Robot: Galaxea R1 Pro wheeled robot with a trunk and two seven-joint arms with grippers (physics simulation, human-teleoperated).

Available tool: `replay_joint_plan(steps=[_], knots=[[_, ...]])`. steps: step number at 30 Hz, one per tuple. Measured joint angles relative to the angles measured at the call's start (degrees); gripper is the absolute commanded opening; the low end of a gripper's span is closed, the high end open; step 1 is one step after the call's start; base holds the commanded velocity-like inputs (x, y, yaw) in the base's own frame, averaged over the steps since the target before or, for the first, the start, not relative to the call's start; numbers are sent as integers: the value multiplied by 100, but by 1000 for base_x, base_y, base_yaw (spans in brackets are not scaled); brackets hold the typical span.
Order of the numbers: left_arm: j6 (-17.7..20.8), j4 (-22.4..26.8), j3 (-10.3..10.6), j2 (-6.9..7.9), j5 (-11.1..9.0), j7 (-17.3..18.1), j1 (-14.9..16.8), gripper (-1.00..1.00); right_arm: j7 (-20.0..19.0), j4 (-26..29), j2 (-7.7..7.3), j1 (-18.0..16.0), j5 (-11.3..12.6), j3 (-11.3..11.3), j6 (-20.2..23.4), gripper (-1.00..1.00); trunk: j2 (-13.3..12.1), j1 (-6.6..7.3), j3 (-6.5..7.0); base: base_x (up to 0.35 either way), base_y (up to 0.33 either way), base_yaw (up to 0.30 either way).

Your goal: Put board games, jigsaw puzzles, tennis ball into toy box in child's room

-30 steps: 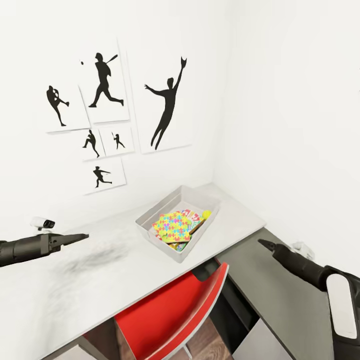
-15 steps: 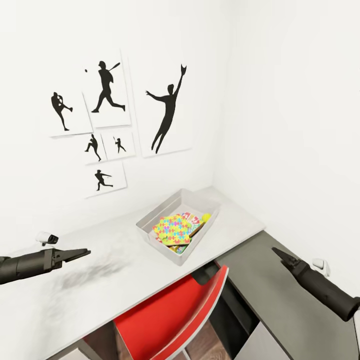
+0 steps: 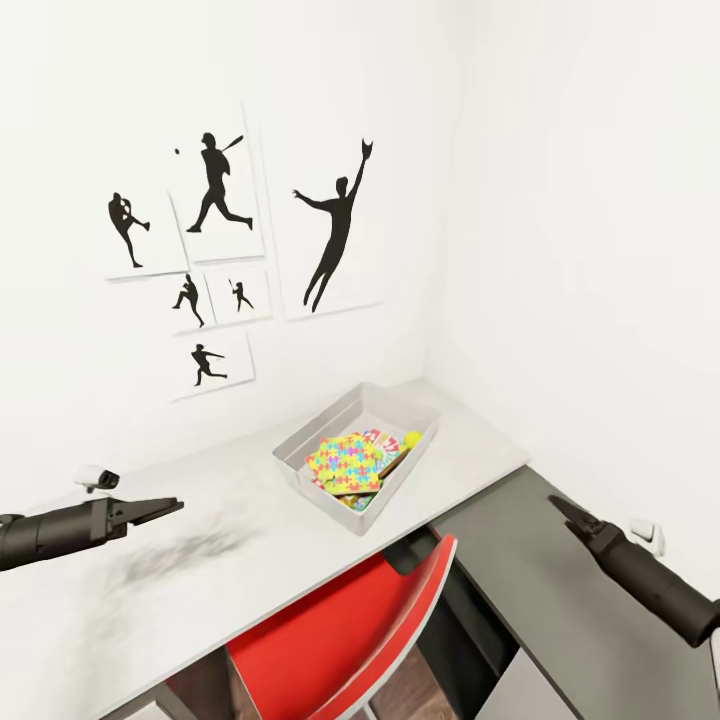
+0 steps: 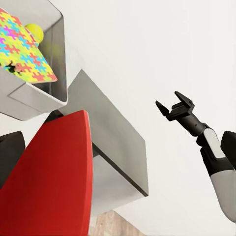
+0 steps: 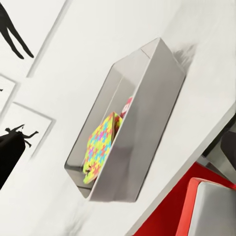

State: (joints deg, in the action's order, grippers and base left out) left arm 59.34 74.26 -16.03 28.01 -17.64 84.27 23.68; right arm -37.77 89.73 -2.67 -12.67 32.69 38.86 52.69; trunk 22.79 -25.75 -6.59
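Toys sit inside the toy box (image 3: 300,455), which rests on the pale grey table (image 3: 240,550) near the room corner, below the baseball silhouette posters (image 3: 335,225). Going left to right in the head view: the left gripper (image 3: 170,508) hovers above the table's left part, well apart from the box, holding nothing; its fingers stand apart, with a gap between them, and point toward the box. A dark smudge-like shadow (image 3: 180,550) lies on the table beneath it. In the box, a jigsaw puzzle (image 3: 345,462) lies on top, tilted; what is under it is mostly hidden, with only a red-and-white edge of a board game (image 3: 380,437) and a sliver of a second puzzle visible. The tennis ball (image 3: 412,438) sits at the box's far right corner, partly covered by the rim. A red chair (image 3: 340,630) is tucked under the table's front edge, cut off at the bottom. The right gripper (image 3: 560,506) hangs over the lower dark grey cabinet (image 3: 530,590), empty; in the left wrist view its jaws stand spread apart (image 4: 174,104).
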Motion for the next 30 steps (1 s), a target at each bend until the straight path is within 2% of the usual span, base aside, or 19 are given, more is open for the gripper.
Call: replay_joint_plan(steps=[6,7,12,22,30], knots=[[3,1,-21,1,-32,3,0,100,6,7,-29,0,28,41,-224,100,0,0,1,0,0,0],[2,7,-11,-1,-33,3,0,100,-55,34,-40,1,88,198,-193,100,0,0,1,0,0,0],[6,8,-8,-9,-26,3,0,100,-132,11,-53,0,123,373,-163,100,0,0,2,0,0,0],[6,8,-28,-1,-40,12,1,100,-136,-69,17,3,59,367,-249,100,0,-1,7,-20,0,-12],[6,8,-9,-8,-29,6,1,100,-174,-87,11,1,60,387,-247,100,0,-4,67,-272,0,-113]])
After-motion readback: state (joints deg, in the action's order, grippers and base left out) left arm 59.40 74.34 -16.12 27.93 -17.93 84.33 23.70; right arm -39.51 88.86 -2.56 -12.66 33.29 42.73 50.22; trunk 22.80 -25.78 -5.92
